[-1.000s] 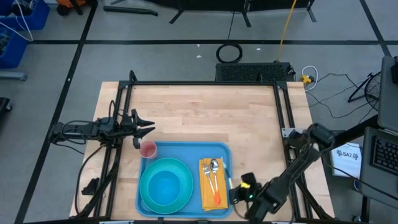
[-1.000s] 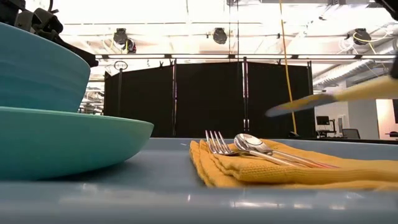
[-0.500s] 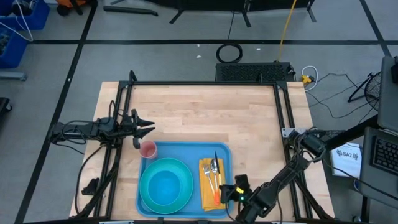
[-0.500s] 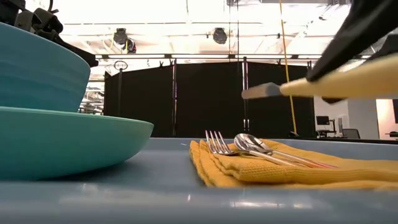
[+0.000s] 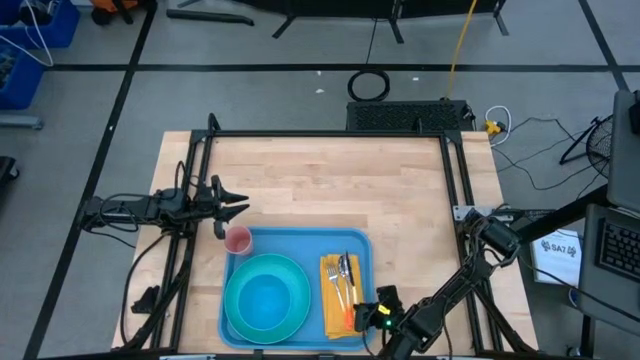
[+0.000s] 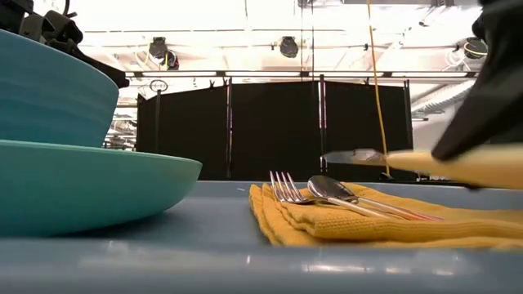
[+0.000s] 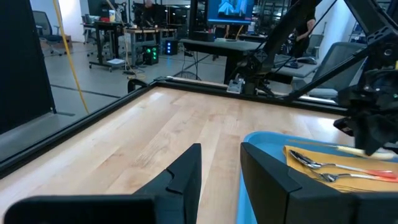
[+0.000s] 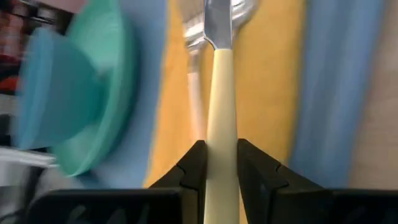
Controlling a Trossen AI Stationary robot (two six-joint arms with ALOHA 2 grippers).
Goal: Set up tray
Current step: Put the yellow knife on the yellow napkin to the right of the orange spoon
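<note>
The light-blue tray (image 5: 300, 243) lies at the table's near edge. On it are a teal bowl on a teal plate (image 5: 266, 298) and a yellow napkin (image 5: 331, 310) bearing a fork (image 6: 288, 189) and a spoon (image 6: 331, 189). A pink cup (image 5: 238, 240) stands at the tray's far left corner. My right gripper (image 5: 368, 314) is shut on a cream-handled knife (image 8: 221, 93) just above the napkin's right part. My left gripper (image 7: 221, 163) waits open and level at the table's left side, beside the cup. My right gripper pinches the knife's cream handle (image 8: 221, 155) between its two fingers (image 8: 194, 167). It comes slanting down from the near right, and the fingers lie along the knife. The knife hangs nearly level above the napkin, its blade (image 6: 353, 155) toward the table's far side.
Bare wood (image 5: 330, 185) fills the table's far half. Black frame rails (image 5: 455, 180) run along the table's sides and back. The bowl and plate take up the tray's left part, close to the napkin.
My right gripper has come down and toward the table's left, over the napkin's right part, still shut on the knife. The knife has sunk from well above the napkin to just over the fork and spoon, staying nearly level.
</note>
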